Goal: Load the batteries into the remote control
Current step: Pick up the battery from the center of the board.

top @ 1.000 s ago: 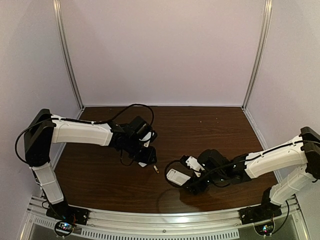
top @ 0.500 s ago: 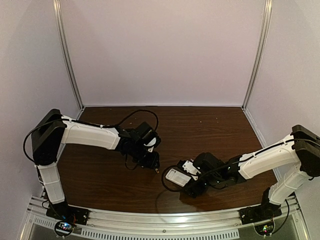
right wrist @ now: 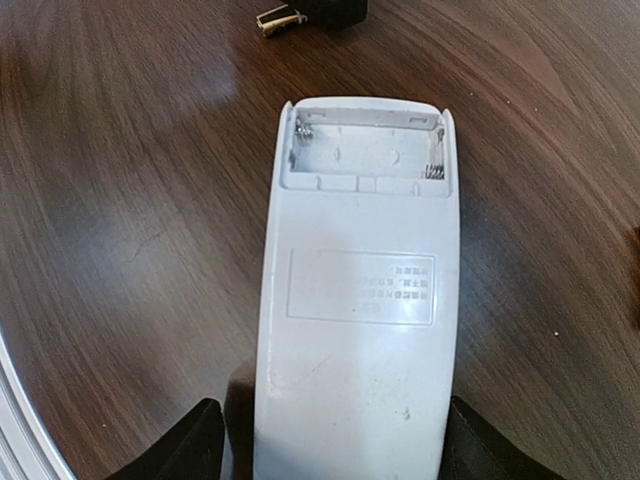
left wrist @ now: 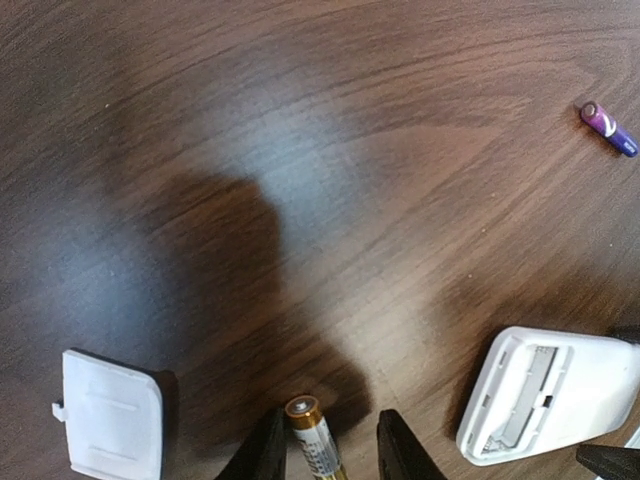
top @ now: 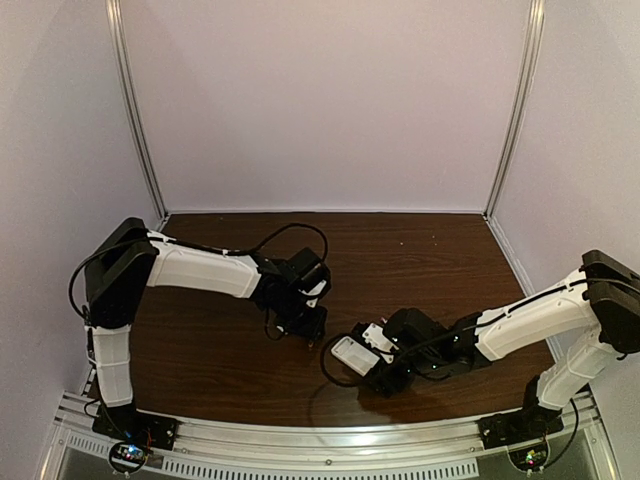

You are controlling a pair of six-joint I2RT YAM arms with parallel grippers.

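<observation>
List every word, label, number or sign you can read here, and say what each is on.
Nothing can be read with certainty.
remote control: a rectangular panel on its back holds a few lines of raised print, too small and faint to read.
gold-brown battery: printing on its wrapper, blurred.
purple battery: no legible marking.
battery cover: plain.

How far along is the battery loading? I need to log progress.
Done: the cover is off and lies on the table, and the remote is face down with its bay open and empty. In hand: the left gripper has its open jaws around the gold battery, not yet gripping it; the right gripper grips the remote. Left: seating both cells; the purple battery lies apart on the table.
</observation>
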